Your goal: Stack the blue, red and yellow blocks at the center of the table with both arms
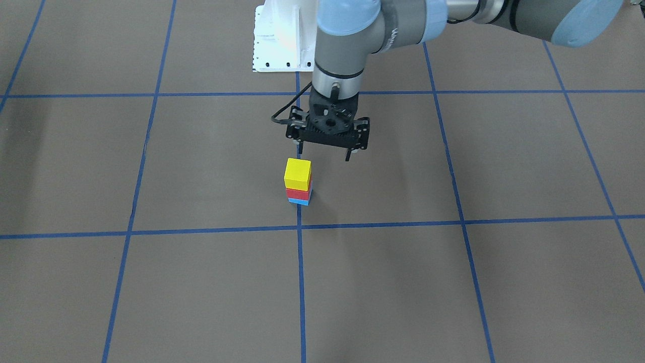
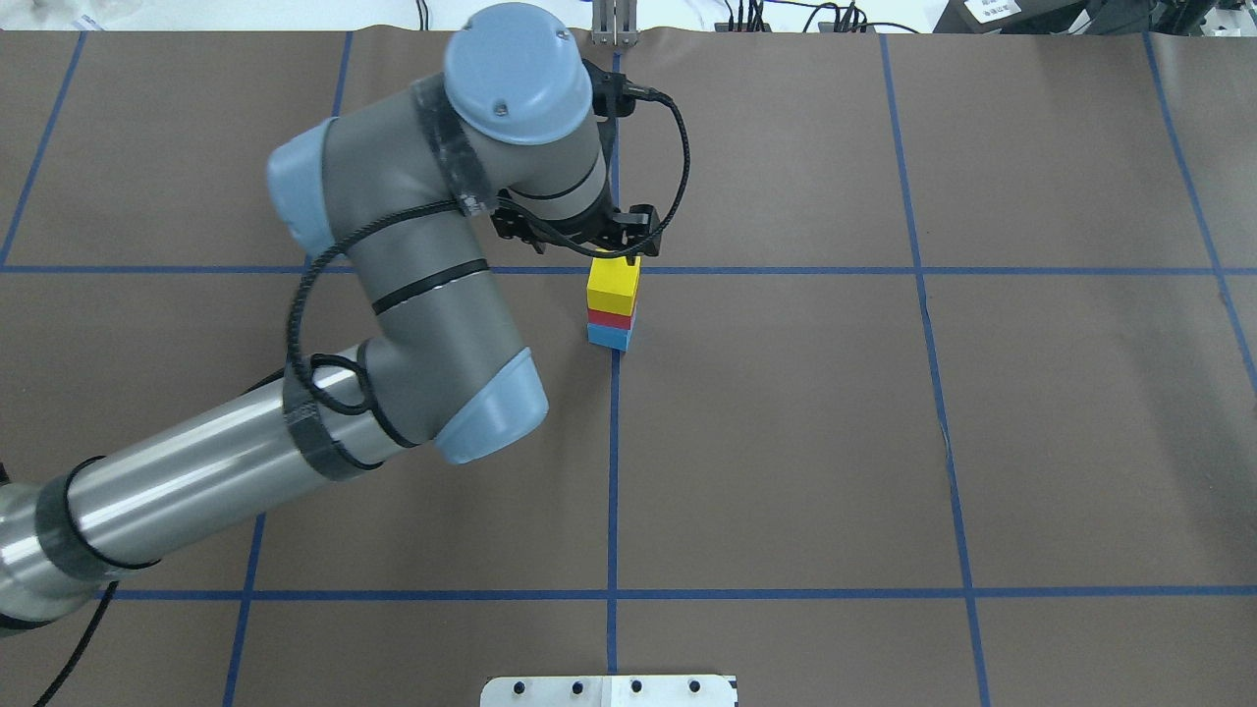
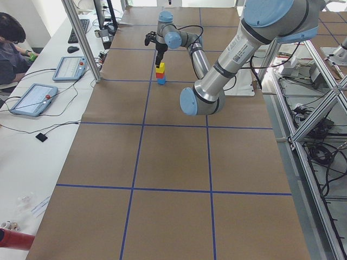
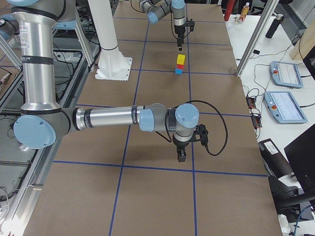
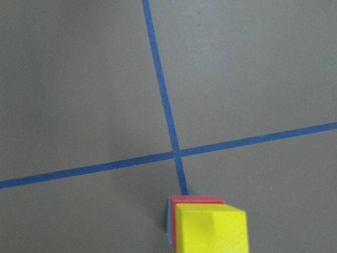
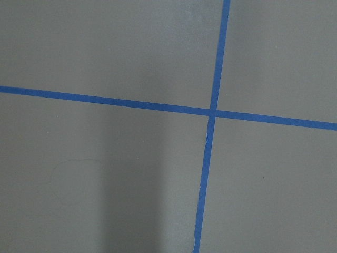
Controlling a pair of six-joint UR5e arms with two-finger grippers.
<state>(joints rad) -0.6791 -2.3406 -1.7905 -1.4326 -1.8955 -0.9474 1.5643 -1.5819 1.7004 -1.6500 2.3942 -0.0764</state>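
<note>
yellow block point(image 1: 297, 173) | red block point(image 1: 297, 193) | light-blue block point(image 1: 298, 201) | table point(image 1: 211, 161) brown, tape lines point(image 1: 201, 232) blue grid | left arm point(image 2: 422, 295) grey-silver, light-blue caps | left gripper point(image 1: 324, 154) black | pedestal point(image 1: 279, 45) white

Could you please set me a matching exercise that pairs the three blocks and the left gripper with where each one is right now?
Things: 1 yellow block; 2 red block; 3 blue block; 4 left gripper.
Places: A lowest, on the table; B open, above the blocks; C topmost; D between two other blocks.
Pairs: 1-C; 2-D; 3-A; 4-B.
</note>
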